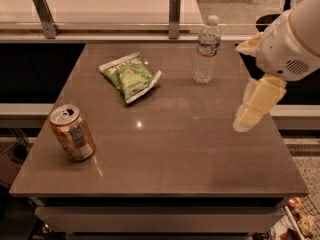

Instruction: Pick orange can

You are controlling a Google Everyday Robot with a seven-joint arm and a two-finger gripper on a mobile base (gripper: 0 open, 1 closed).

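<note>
- The gripper (244, 121) hangs over the table's (175, 154) right edge, at about 3 o'clock from the tabletop's middle. Its pale yellow tip points down and towards 7 o'clock.
- The gripper is spread fully open. Nothing is seen held in it, and it touches none of the objects.
- Above it, the white arm housing (295, 39) with a vent grille fills the upper right corner, towards 2 o'clock.
- The nearest object is the clear water bottle (206, 51). It stands upright with its cap on at about 1 o'clock on the table, near the far edge and apart from the gripper.
- A green snack bag (131, 75) lies flat at about 11 o'clock, left of the bottle and clear of it.
- The orange can (72, 132) stands on its base at about 8 o'clock, near the left edge. It is well apart from the gripper, right across the tabletop.
- The can's silver top with its pull tab faces up, and a white label panel shows on the side turned towards 4 o'clock.
- Beyond the far edge, at 12 o'clock, two metal posts (174, 14) rise in front of a light counter (110, 1).
</note>
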